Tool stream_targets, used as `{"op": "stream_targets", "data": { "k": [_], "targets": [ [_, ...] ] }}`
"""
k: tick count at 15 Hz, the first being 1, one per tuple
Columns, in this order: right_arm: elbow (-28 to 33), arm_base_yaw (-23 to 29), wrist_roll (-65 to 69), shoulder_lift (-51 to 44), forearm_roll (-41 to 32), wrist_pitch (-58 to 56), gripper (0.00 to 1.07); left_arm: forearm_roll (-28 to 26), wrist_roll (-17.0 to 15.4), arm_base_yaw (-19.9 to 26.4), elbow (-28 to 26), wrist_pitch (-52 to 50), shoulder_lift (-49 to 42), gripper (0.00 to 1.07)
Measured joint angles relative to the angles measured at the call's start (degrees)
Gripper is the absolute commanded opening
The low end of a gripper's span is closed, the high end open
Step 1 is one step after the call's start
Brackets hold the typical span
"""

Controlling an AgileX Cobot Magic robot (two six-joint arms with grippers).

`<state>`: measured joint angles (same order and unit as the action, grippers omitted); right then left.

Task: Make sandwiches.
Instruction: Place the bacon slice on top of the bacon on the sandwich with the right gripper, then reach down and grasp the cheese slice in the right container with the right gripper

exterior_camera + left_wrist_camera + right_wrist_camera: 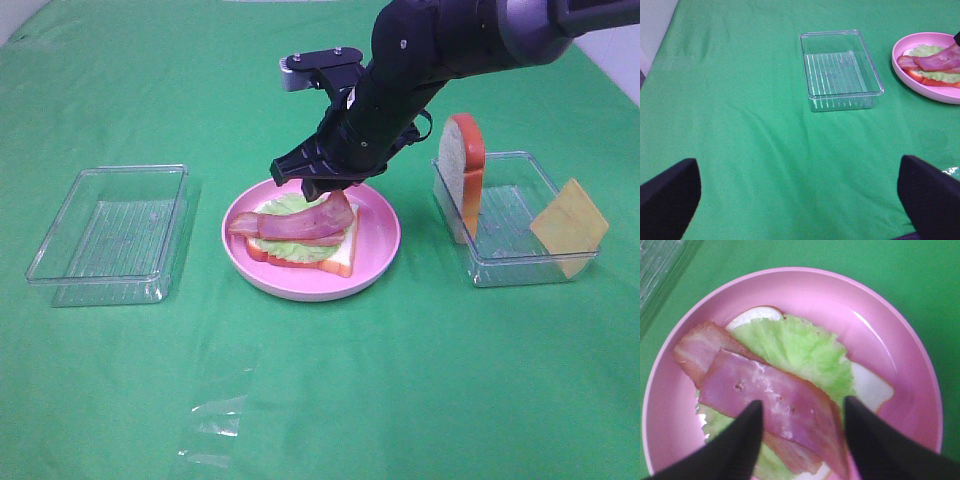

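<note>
Green cloth-covered desk [740,130] fills view. Clear plastic tray [845,102] near centre, ribbed floor, nothing inside. Pink plate [935,92] beside tray, close together, cut off by frame edge. On plate: bread slice [920,77] with orange crust, green lettuce [927,50] on it, bacon strip [940,59] on top. Left end effector [800,185] in foreground, dark fingers [670,195] spread wide, nothing between.

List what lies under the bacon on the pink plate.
Under the bacon lies a green lettuce leaf, and beneath that a white bread slice on the pink plate. Anything else between those layers is covered by the lettuce.
</note>
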<state>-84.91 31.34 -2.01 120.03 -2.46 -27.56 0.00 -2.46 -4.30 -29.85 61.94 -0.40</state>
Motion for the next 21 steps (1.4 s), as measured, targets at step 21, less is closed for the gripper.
{"op": "stream_targets", "data": {
  "k": [21],
  "targets": [
    [-13.6, -20.0, 3.8, -16.2, 19.5, -32.0, 0.99, 0.0, 0.0, 0.0, 0.0, 0.0, 0.0, 1.00]
  ]
}}
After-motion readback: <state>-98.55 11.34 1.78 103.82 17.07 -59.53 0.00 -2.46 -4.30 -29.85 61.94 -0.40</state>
